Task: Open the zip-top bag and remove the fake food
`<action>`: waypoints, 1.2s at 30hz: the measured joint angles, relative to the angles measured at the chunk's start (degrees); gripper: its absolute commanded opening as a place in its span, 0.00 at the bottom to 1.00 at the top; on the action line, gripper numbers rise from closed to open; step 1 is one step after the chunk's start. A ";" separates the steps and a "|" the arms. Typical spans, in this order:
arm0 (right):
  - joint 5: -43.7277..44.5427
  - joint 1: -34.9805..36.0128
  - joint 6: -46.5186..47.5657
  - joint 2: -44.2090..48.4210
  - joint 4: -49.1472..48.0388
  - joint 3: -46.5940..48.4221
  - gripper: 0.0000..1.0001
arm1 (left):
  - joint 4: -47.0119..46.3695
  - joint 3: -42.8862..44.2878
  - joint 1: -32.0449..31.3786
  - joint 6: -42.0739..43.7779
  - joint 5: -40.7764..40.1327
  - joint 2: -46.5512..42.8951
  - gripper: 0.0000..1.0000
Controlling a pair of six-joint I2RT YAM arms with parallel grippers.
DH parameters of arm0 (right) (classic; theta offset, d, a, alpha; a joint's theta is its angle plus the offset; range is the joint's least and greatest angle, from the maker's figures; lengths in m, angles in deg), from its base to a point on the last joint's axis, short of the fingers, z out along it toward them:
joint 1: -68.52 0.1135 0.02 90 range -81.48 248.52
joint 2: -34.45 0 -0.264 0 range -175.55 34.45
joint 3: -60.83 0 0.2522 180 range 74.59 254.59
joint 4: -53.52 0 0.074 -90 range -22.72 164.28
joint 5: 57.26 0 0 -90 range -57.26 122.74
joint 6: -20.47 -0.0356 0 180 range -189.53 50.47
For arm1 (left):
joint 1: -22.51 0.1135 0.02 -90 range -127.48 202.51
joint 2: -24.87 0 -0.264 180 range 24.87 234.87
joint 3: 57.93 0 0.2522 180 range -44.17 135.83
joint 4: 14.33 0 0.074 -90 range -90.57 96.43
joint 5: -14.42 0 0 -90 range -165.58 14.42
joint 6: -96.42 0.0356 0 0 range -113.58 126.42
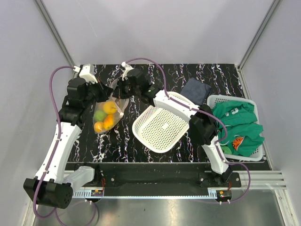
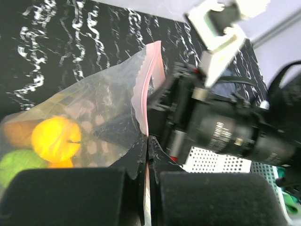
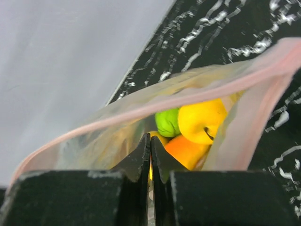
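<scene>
The zip-top bag lies at the table's back left, clear and crinkly, with its pinkish zip strip raised. Inside it is the fake food: a yellow piece, an orange piece and a green round one. My left gripper is shut on the zip strip at the bag's mouth. Facing it from the right, my right gripper has its jaws together at the mouth of the bag, which gapes towards it. In the top view the left gripper and right gripper meet just above the bag.
A white mesh basket lies tilted in the middle of the table. A dark blue folded cloth is at the back right. A white crate at the right holds green clothing with orange print.
</scene>
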 measured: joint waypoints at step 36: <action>-7.45 -4.92 -9.75 -11.69 0.02 2.32 0.24 | 4.92 4.85 2.58 -1.31 -9.33 7.17 0.44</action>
